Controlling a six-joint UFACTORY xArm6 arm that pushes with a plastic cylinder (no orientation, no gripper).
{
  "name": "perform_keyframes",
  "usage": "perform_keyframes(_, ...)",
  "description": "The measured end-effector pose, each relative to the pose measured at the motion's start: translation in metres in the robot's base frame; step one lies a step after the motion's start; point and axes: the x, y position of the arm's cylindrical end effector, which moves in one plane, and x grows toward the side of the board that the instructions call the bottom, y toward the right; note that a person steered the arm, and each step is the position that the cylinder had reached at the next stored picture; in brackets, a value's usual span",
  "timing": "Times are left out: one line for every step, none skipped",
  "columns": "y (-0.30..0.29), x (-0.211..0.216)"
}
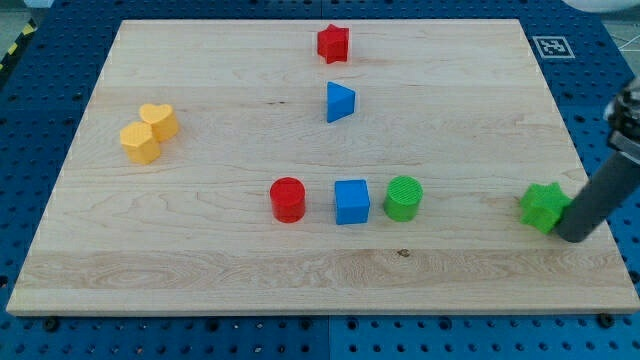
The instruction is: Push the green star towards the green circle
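My tip (pixel 574 236) is sitting at the view's right, pressing right up against the right side of the green star (pixel 543 207) — and that looks like the reason for the placement: from that side, a push is going to send the star toward the view's left. The tool is a plain rod, so there are no jaws to be apart or together; it is only leaning on the star, clamping nothing. The green star is lying near the bench's (pixel 200 260) right edge, and the green circle (pixel 404 198) is waiting well apart to its left, on almost the same line, with open wood between them. Moving outward, the blue cube (pixel 351 201) is standing just beside the circle, and the red cylinder (pixel 288 199) comes next in that row. Higher up, the blue triangle (pixel 340 102) and the red star (pixel 333 43) are sitting near the top — and far left, two yellow blocks (pixel 149 132) are touching each other. No containers are showing anywhere on the bench.
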Motion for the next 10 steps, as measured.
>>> perform_keyframes(-0.029,-0.016)
perform_keyframes(-0.055,-0.040)
perform_keyframes(-0.062,-0.051)
perform_keyframes(-0.053,-0.051)
perform_keyframes(-0.037,-0.051)
perform_keyframes(-0.036,-0.062)
perform_keyframes(-0.040,-0.098)
perform_keyframes(-0.056,-0.107)
perform_keyframes(-0.083,-0.105)
perform_keyframes(-0.110,-0.103)
